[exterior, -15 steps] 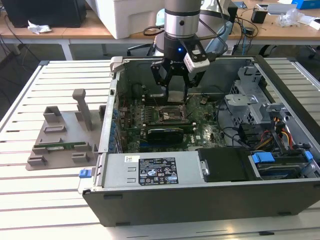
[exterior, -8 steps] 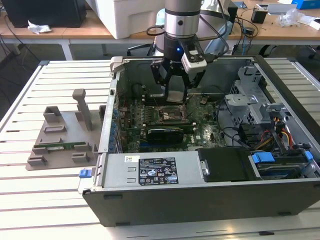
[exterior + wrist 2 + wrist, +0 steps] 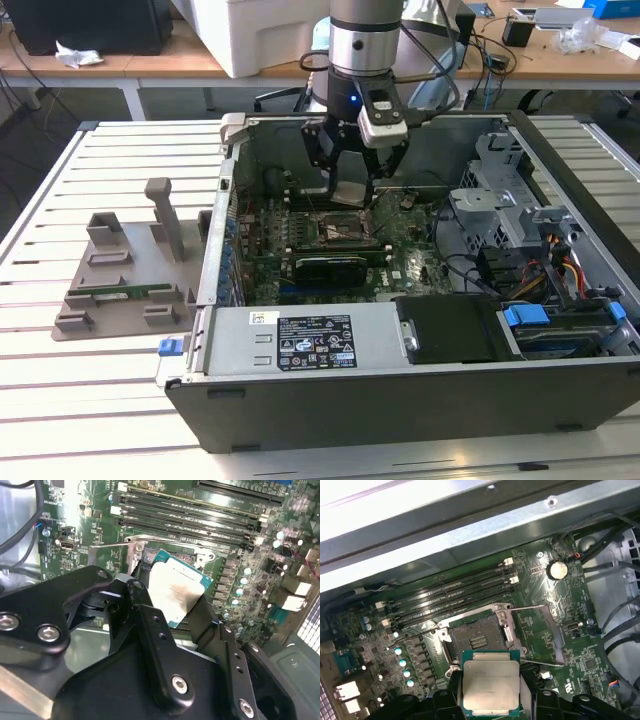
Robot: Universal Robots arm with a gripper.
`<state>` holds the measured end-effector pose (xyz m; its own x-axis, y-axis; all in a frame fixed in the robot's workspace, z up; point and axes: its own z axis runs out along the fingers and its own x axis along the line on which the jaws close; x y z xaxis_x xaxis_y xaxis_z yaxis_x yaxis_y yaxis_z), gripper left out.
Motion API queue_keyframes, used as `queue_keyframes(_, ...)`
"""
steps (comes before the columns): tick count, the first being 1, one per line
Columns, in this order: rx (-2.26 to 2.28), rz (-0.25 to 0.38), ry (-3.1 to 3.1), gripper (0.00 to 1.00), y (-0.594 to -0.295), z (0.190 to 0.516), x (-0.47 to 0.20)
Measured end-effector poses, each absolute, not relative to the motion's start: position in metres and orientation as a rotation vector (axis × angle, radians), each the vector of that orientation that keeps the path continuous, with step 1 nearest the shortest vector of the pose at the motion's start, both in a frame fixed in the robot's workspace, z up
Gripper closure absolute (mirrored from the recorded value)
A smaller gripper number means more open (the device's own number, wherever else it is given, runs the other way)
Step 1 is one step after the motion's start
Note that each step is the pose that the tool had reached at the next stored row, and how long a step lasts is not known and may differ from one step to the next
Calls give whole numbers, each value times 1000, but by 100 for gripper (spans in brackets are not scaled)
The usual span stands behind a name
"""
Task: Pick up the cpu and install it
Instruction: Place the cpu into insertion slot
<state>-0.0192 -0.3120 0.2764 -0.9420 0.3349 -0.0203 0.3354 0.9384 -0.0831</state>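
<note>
While the single arm [image 3: 365,40] stands almost vertical and reaches from above into the open computer case [image 3: 400,395], its wrist stays over the middle of the green motherboard [image 3: 410,250]. One case, one arm and one motherboard are visible.

The gripper [image 3: 352,185] points down at the board. Its two black fingers [image 3: 150,625] are pressed on two opposite edges of the cpu [image 3: 348,194], so the chip is clamped between them.

In the first wrist view, four long black memory slots [image 3: 455,597] lie side by side just beyond the one cpu socket [image 3: 477,639]. The metal cover plate [image 3: 535,630] of the socket is folded open beside it, and the pin field inside is bare.

There is one cpu [image 3: 491,682]. It hangs above the socket and a little to one side of it, apart from it and not seated. Its silver top faces up toward both wrist cameras [image 3: 175,592], and the thin green edge shows around it. The chip is square, so it has no clear long axis. Its sides run about parallel to the socket frame in the first wrist view. In the exterior view it looks slightly tilted against the board.
</note>
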Motion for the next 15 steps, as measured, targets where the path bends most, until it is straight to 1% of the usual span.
queue_keyframes(15,852,-136,3024,46,-312,276,-19)
